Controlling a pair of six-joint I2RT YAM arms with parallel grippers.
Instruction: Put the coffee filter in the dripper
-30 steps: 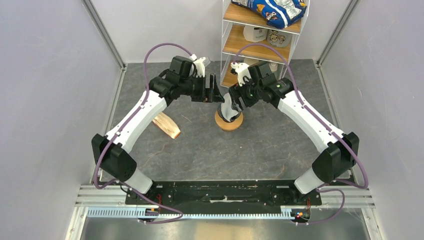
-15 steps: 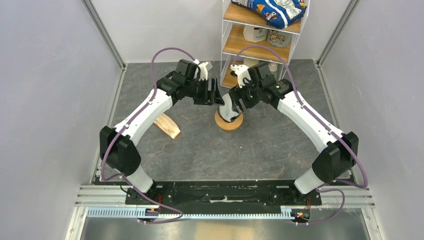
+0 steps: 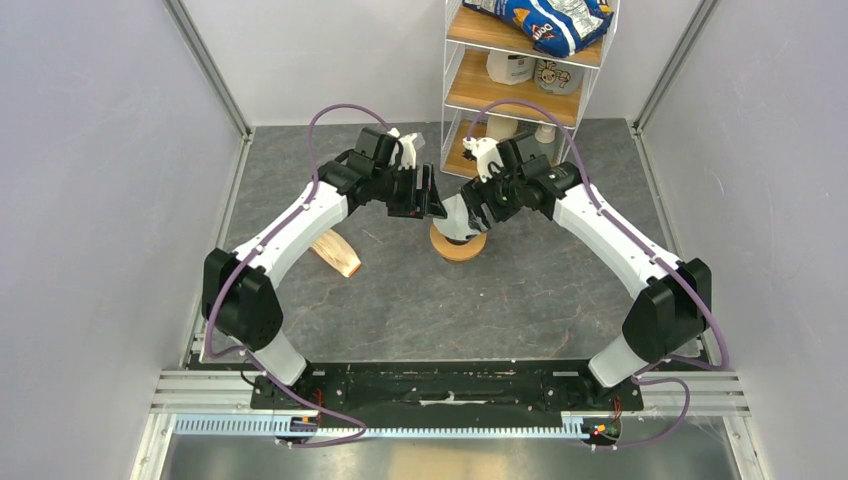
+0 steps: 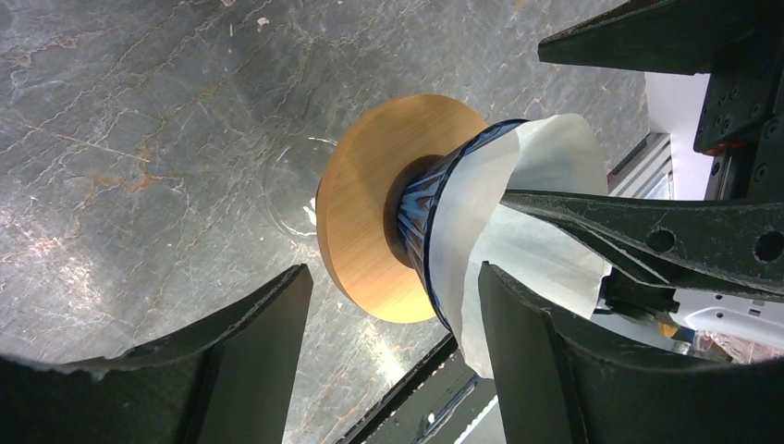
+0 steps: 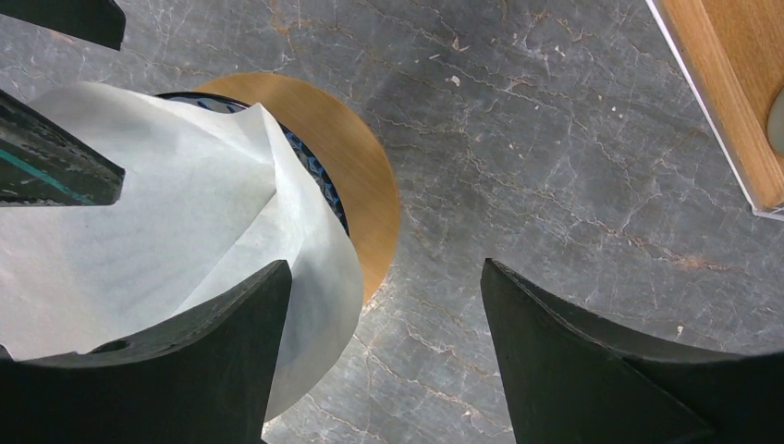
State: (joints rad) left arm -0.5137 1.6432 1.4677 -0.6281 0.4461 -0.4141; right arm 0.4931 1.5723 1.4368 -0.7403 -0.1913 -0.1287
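The coffee filter (image 5: 157, 213) sits opened out in the dripper (image 4: 427, 217), its white paper rising past the blue rim. The dripper stands on a wooden ring (image 4: 365, 222) on the counter (image 4: 139, 139). The left hand (image 4: 393, 277) hangs just beside it, fingers spread wide, gripping nothing. The right hand (image 5: 385, 268) is likewise spread wide and empty, one finger over the paper's edge.
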